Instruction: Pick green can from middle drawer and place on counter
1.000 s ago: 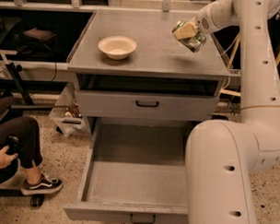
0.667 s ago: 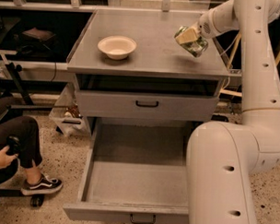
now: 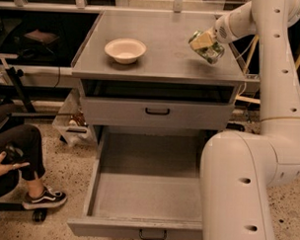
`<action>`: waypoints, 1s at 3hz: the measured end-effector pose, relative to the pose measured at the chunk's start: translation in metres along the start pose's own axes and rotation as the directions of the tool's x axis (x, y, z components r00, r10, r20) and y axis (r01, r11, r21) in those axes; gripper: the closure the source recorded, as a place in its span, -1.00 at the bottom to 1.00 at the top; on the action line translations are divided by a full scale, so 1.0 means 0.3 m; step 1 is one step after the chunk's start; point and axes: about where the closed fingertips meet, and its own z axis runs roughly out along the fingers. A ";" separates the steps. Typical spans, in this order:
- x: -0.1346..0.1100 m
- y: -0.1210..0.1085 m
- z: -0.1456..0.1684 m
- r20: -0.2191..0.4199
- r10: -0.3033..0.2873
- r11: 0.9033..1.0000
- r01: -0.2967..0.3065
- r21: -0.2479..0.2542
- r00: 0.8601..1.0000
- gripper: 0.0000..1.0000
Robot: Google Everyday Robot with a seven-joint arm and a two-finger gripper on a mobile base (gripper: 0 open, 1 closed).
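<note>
tilted green can (image 3: 212, 53) clamped in claw (image 3: 204, 43) over counter (image 3: 167, 36), cream bowl (image 3: 125, 50) well apart, middle drawer (image 3: 147, 197) open

The grey bench (image 3: 167, 36) is carrying a cream bowl (image 3: 125, 50) sitting upright on its left half, while the end effector (image 3: 204, 44) is hovering over its right side, clasping the tilted green can (image 3: 211, 53).
</note>
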 end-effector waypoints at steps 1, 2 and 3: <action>0.000 0.000 0.000 0.000 0.000 1.000 0.000 0.000 1.000 0.16; 0.000 0.000 0.000 0.000 0.000 1.000 0.000 0.000 1.000 -0.30; 0.000 0.000 0.000 0.000 0.000 1.000 0.000 0.000 1.000 -0.77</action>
